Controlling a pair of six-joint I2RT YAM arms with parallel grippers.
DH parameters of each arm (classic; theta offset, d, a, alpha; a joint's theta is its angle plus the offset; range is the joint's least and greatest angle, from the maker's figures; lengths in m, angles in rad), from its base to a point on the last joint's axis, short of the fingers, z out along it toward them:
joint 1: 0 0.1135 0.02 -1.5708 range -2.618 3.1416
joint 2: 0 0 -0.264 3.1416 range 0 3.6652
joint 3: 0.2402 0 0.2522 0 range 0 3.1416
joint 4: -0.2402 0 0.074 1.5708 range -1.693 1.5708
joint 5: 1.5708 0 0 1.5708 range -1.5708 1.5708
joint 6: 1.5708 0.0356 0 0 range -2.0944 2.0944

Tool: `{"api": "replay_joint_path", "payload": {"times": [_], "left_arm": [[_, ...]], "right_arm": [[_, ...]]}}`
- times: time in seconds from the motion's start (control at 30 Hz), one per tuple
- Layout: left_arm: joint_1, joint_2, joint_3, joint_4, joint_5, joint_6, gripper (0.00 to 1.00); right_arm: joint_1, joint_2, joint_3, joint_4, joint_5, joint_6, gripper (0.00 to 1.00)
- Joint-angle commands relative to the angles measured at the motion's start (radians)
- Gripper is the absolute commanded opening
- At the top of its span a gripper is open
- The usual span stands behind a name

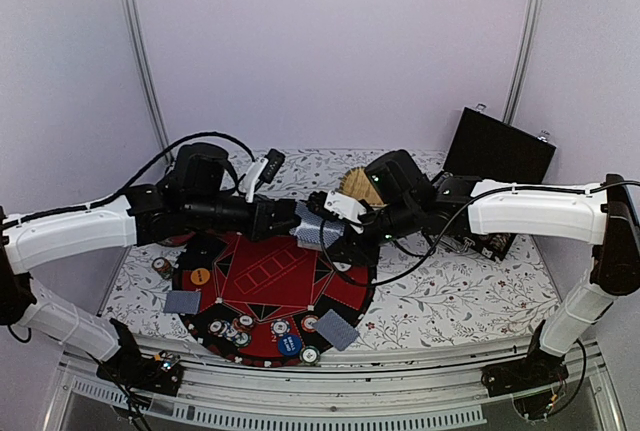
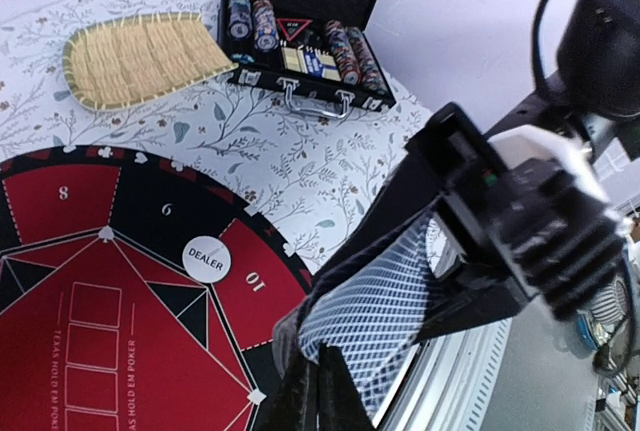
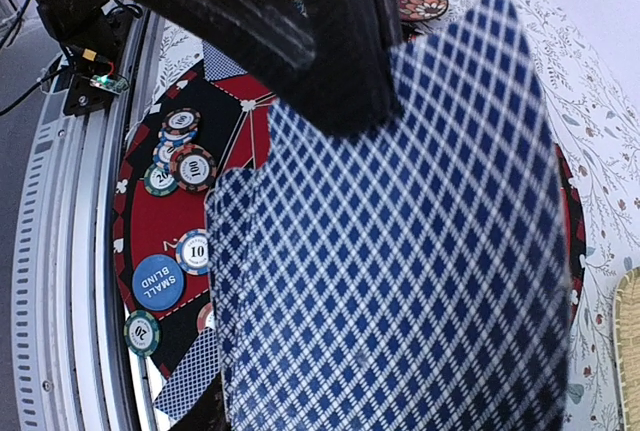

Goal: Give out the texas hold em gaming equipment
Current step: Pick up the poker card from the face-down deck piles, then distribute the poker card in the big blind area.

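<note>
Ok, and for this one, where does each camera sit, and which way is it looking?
Top external: above and behind the robot, looking down on the poker mat; left arm and right arm show.
Left wrist: on the left arm, facing the chip case; left tool at bottom edge.
Right wrist: on the right arm, facing the poker mat; its own finger on top.
Shared: the blue-backed cards, both wrist views.

Fanned blue-backed cards (image 3: 400, 251) aloft; chips (image 3: 190, 166) on mat (image 1: 265, 286).
</note>
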Motion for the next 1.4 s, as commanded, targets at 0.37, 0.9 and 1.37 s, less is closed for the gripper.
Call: {"api": "replay_joint_path", "payload": {"times": [0.37, 0.9, 1.37], "left_arm": [[0.037, -0.127, -0.035, -0.024, 0.020, -0.038, 0.00], [0.344, -0.390, -0.167, -0.726, -0.076, -0.354, 0.00], [0.581, -0.185, -0.137, -0.974, -0.296, -0.172, 0.00]], "right_arm": [[-0.028, -0.033, -0.019, 0.035, 0.006, -0.009, 0.43], [-0.122, -0.025, -0.101, 0.084, 0.021, -0.027, 0.43], [-0.123, -0.090, -0.162, 0.178, -0.055, -0.050, 0.44]]}}
